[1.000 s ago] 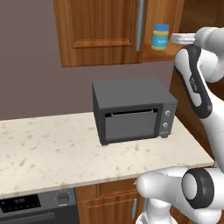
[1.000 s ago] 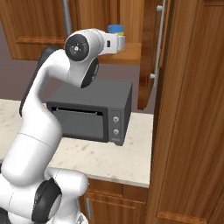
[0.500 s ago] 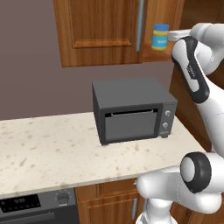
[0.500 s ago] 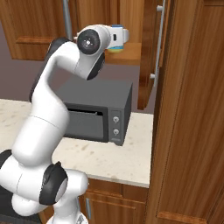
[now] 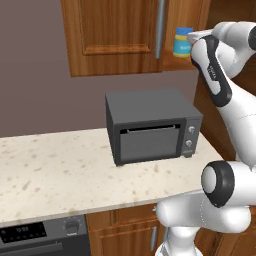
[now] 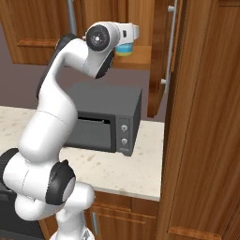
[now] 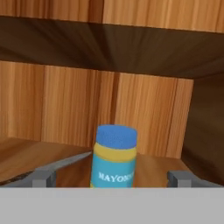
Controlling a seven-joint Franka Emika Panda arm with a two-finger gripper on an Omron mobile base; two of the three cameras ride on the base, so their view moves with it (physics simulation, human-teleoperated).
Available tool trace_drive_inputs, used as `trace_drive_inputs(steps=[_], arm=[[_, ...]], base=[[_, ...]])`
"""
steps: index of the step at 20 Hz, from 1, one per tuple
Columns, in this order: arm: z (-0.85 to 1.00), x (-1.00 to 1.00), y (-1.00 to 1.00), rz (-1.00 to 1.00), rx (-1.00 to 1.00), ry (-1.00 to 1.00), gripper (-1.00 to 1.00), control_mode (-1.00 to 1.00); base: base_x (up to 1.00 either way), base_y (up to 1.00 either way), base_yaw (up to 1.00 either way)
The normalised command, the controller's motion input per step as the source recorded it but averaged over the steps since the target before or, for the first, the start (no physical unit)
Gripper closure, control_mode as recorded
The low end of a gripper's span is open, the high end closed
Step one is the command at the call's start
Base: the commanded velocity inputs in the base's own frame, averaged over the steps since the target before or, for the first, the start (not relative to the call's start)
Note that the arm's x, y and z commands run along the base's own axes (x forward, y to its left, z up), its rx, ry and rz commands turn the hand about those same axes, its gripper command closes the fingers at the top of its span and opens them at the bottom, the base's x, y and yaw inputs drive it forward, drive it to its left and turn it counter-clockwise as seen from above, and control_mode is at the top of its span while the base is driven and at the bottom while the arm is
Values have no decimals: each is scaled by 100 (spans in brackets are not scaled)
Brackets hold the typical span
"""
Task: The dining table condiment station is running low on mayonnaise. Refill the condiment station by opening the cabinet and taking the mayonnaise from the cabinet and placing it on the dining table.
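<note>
White arm reaches high — pincer (image 7: 112,178) spread, level with the mayonnaise (image 7: 113,156).

Over the last second the arm has stretched out further and risen: in the left base view its lower joint now sits higher, above the desk's (image 5: 60,170) front edge, and its forearm leans further forward. The tool (image 7: 112,178) has pushed further toward the mayonnaise jar (image 5: 183,41) on the cabinet shelf (image 6: 140,58), its wide-spread fingertips (image 7: 42,178) now flanking the jar in the hand view.
</note>
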Motion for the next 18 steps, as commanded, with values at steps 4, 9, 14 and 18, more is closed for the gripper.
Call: trace_drive_inputs(steps=[4,9,14,18], arm=[[0,42,0,0,0,0,-100,-100],[0,30,0,1,0,0,-100,-100],[0,18,0,2,0,0,-100,-100],[0,16,0,2,0,0,-100,-100]], base=[[0,0,0],[0,0,0],[0,0,0],[0,0,0]])
